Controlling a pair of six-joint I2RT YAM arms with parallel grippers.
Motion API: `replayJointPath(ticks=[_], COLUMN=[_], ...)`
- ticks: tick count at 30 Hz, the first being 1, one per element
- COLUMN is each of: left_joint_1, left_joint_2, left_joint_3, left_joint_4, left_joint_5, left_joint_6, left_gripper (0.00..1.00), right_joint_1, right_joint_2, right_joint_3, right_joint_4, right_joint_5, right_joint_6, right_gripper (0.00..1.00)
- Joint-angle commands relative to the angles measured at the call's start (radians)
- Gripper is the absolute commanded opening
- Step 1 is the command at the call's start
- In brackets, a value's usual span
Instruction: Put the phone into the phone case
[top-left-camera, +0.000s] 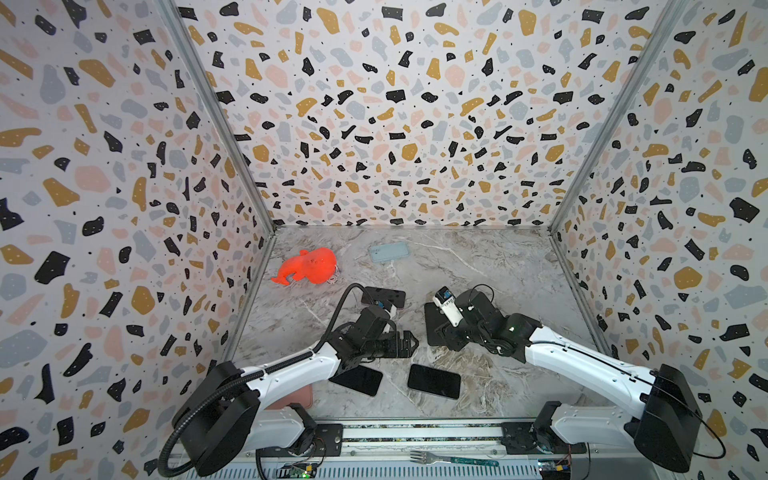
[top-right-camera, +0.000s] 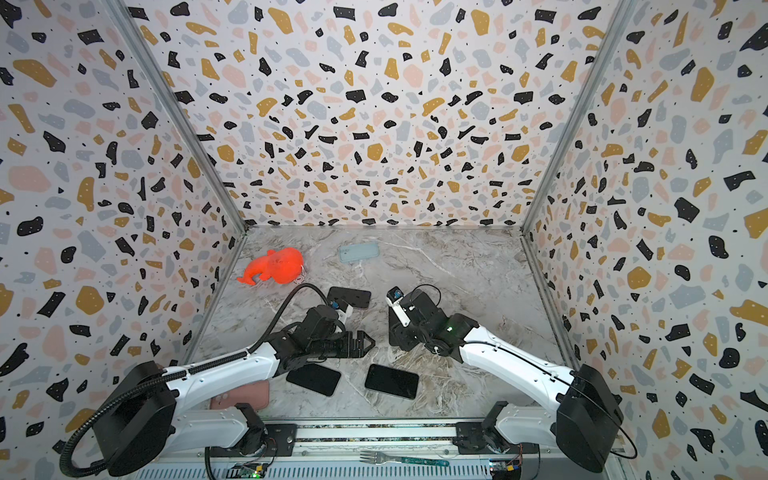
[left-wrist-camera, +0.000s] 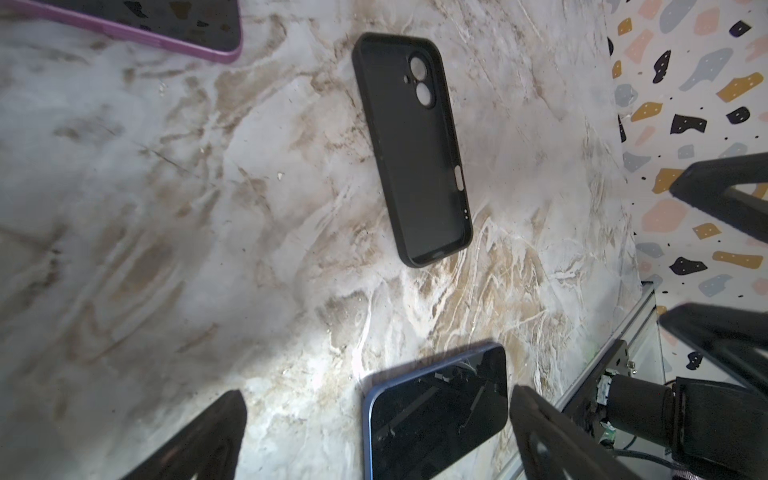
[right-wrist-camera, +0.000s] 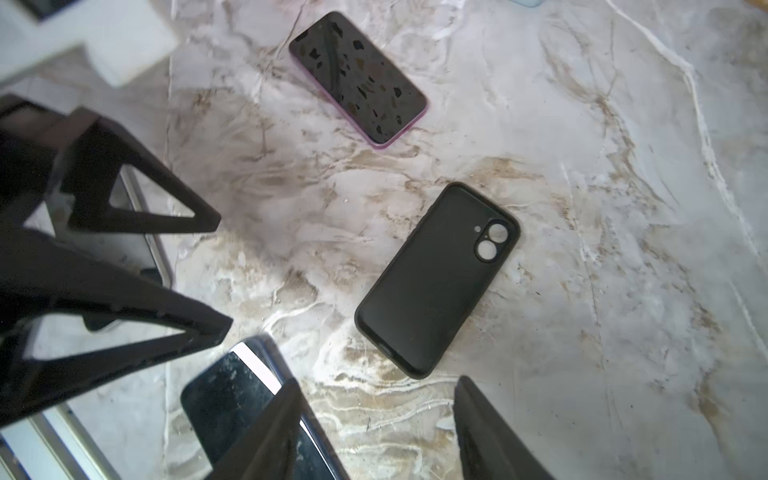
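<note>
The right hand (right-wrist-camera: 376, 382) is held released above the bench (right-wrist-camera: 602, 208), its two fingers spread wide with nothing gripped between them. Just beyond its fingertips the black phone case (right-wrist-camera: 436, 278) is laid flat, hollow side up, with the camera cut-outs at the end farther from the hand. The blue-rimmed phone (right-wrist-camera: 232, 390) is found screen-up just beside that hand, partly covered in the right wrist view by one finger (right-wrist-camera: 270, 436); whether the finger touches it cannot be told. Phone and case are set near each other but apart. The left hand (top-left-camera: 413, 344) is likewise opened wide and empty, pointed toward the case from the other side. In the left wrist view the same phone is seen flat on the bench between its fingers. A purple-rimmed phone (right-wrist-camera: 357, 79) is placed farther off, past the case. In both top views a third dark phone (top-left-camera: 357, 379) is seen by the left arm. A pale blue case (top-left-camera: 389, 252) and an orange toy whale (top-left-camera: 307, 266) are seen toward the back wall.
</note>
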Motion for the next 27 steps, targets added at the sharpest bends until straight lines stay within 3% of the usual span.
replayJointPath(ticks=[1, 7, 10, 15, 27], left_joint_1=[-0.015, -0.016, -0.015, -0.014, -0.014], left_joint_2=[-0.023, -0.028, -0.011, -0.01, 0.035], left_joint_3=[0.01, 0.038, 0.045, 0.012, -0.009], left_joint_4=[-0.044, -0.101, -0.122, -0.102, -0.097], left_joint_5=[0.018, 0.042, 0.062, 0.071, 0.027], left_joint_6=[-0.026, 0.014, 0.024, 0.016, 0.043], left_gripper=[0.98, 0.96, 0.96, 0.95, 0.94], right_joint_1=[0.048, 0.061, 0.097, 0.102, 0.108], right_joint_2=[-0.015, -0.057, -0.052, -0.026, 0.156], right_joint_3=[-0.02, -0.008, -0.007, -0.004, -0.007], right_joint_4=[-0.093, -0.113, -0.135, -0.216, -0.213], right_joint_5=[-0.018, -0.121, -0.085, -0.088, -0.228], right_joint_6=[-0.147, -0.282, -0.427, -0.562, -0.58], right_gripper=[0.63, 0.71, 0.75, 0.78, 0.81])
